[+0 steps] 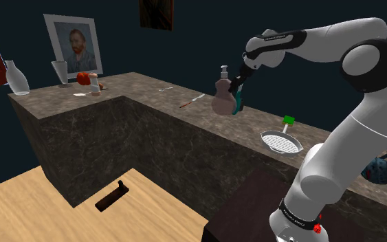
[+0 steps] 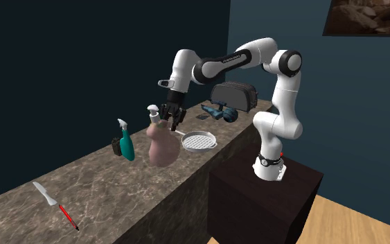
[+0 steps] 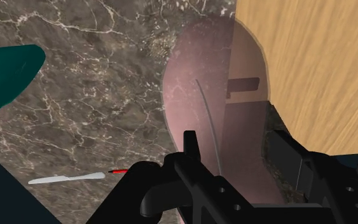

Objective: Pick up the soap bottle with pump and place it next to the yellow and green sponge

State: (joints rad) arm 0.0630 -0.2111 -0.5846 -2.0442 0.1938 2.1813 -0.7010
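Dark navy walls, brown marbled L-shaped counter (image 1: 144,89), wood floor below. Spotted the bottle (image 1: 222,98) upright near the counter's front edge, lifted off the surface, not resting on it. Long axis vertical, pump on top. Pinkish-brown, bulbous base tapering to a narrow neck, smooth and faintly see-through in the wrist view. Probably slick, so better gripped at the neck than around the belly.

End effector (image 1: 237,91) pointing down at pump height, just to the shoulder view's right of the neck. Wrist view: fingers closed on the bottle's top, body directly below along the approach line. So calling it closed with the bottle held. Judgement: already grasped, needs a carry to the sponge, then setting down.

Teal spray bottle (image 1: 239,105) just beyond the bottle on the far side, close to the end effector. Risk of clipping it on the way.

Small green block (image 1: 289,119) further right in the shoulder view, just beyond a round mesh strainer (image 1: 281,142). Probably the sponge, yellow not discernible. If so: carry rightward along the counter and set down clear of the strainer.

Red-handled knife (image 1: 192,101) flat on the counter to the left, well apart from the bottle.
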